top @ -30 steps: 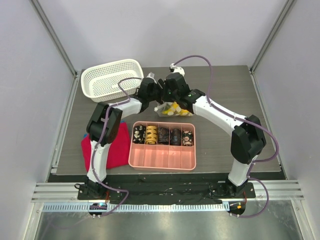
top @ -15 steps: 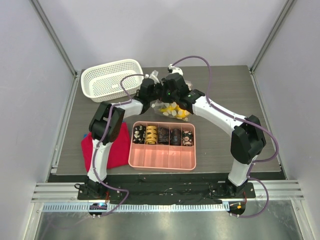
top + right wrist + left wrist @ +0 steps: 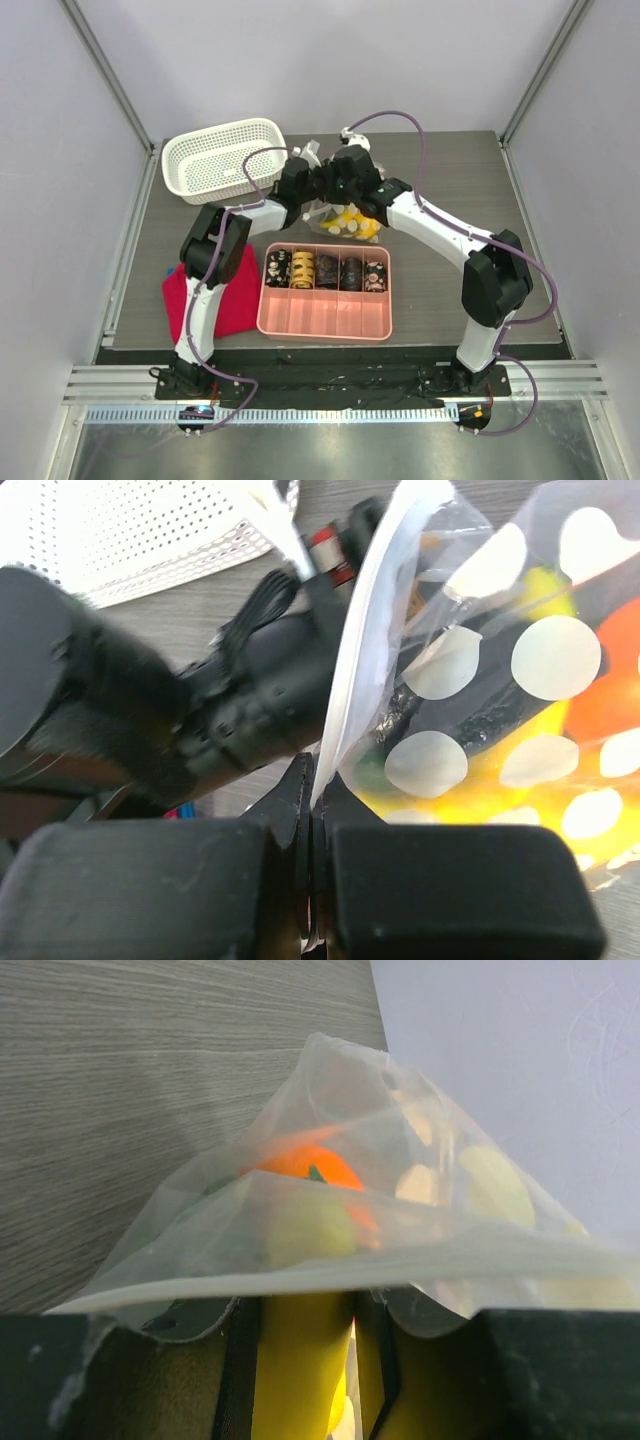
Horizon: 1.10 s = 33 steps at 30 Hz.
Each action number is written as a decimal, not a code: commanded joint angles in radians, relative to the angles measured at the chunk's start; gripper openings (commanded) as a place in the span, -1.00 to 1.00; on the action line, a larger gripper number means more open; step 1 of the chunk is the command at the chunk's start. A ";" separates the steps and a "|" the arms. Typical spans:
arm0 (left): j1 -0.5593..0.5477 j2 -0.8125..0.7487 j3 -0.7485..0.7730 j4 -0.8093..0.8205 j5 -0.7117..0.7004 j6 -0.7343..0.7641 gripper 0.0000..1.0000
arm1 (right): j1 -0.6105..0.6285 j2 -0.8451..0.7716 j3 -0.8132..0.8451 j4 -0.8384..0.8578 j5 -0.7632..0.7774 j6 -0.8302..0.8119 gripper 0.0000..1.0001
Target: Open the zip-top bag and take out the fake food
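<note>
At upper centre of the top view, the zip-top bag, judged limp and slick, is pinched at its mouth edge by the right gripper, while the left gripper holds a yellow thing; take the opposite lip.

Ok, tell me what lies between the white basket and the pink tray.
The left arm crosses that stretch, above otherwise bare table, between basket and tray. The top view shows it.

One camera is looking down from high behind my bases, taking in the whole tabletop. My wrist cameras are peering close along my left hand and right hand, the right holding the zip-top bag, the left a yellow thing at its mouth.
</note>
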 commanded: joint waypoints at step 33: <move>0.045 -0.203 0.048 0.275 -0.194 0.082 -1.00 | -0.083 -0.082 -0.053 0.064 -0.091 -0.044 -0.97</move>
